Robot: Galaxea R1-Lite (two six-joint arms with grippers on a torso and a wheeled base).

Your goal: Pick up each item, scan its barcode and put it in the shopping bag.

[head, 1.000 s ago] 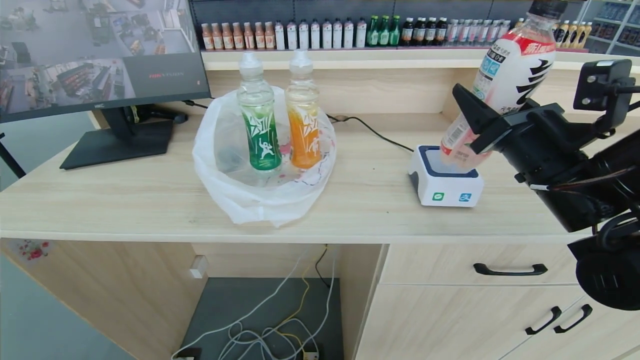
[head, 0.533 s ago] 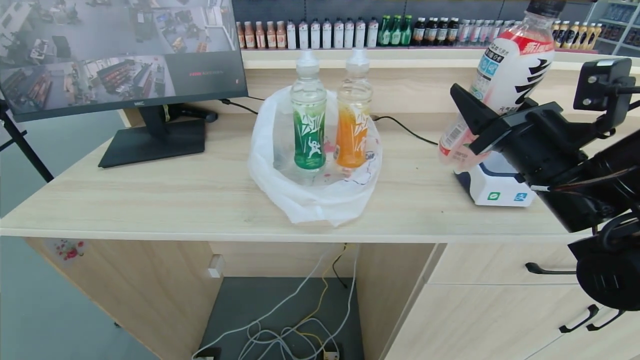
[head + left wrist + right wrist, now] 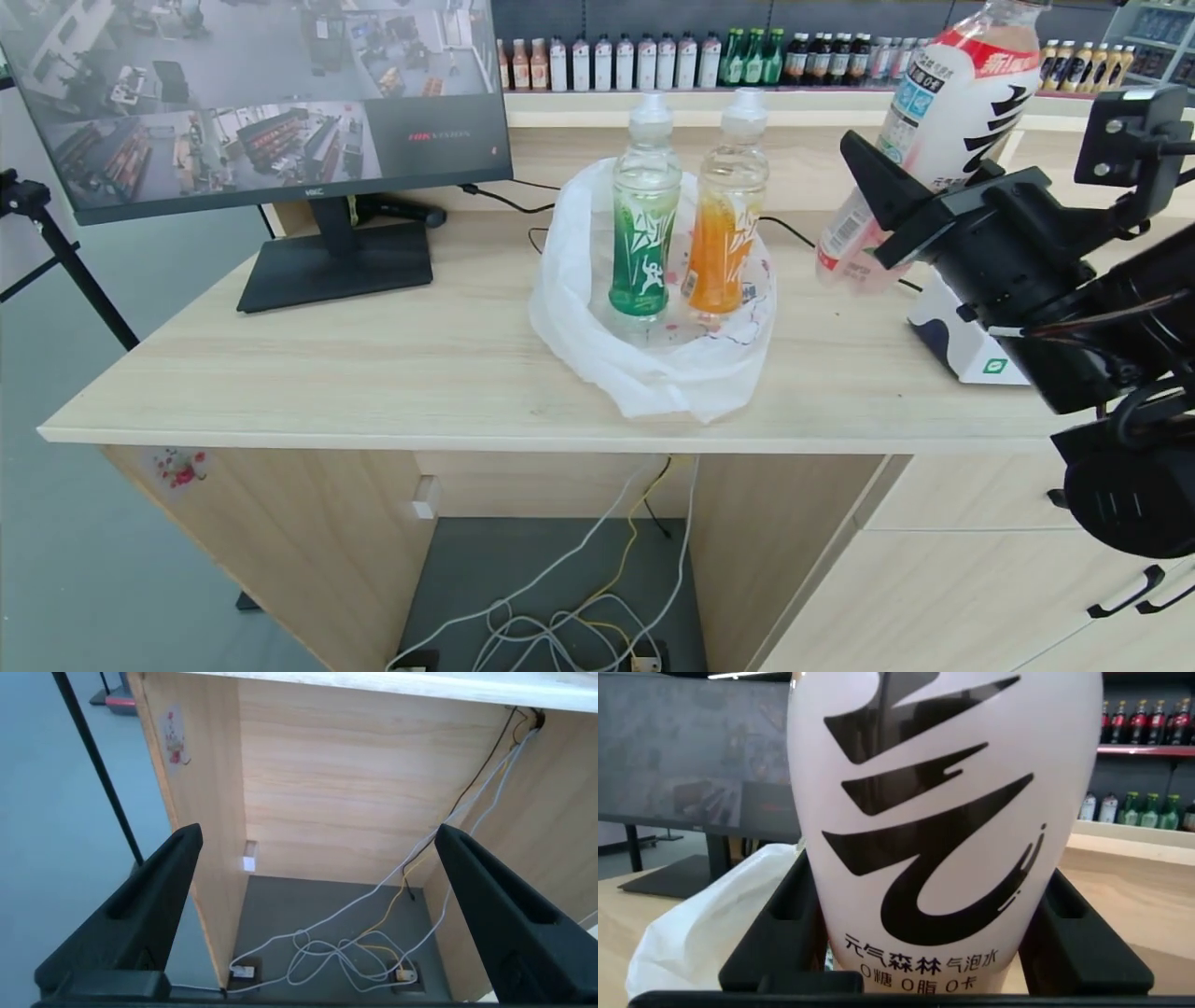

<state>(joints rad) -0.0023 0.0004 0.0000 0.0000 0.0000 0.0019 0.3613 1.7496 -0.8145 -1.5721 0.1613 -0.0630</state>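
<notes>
A pink bottle [image 3: 943, 121] with a white, black-striped label is held aloft and tilted at upper right. Mid-frame, a white bag [image 3: 653, 383] lies open on the counter, with a green bottle [image 3: 642, 252] and an orange bottle [image 3: 721, 252] upright inside, side by side. A white scanner [image 3: 962, 341] sits at right, partly hidden.

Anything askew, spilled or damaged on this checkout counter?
Nothing spilled or damaged. The green bottle and orange bottle stand upright in the bag; the pink bottle leans in the right gripper, off the counter.

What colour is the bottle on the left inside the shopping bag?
The bottle is green; head view shows it best.
</notes>
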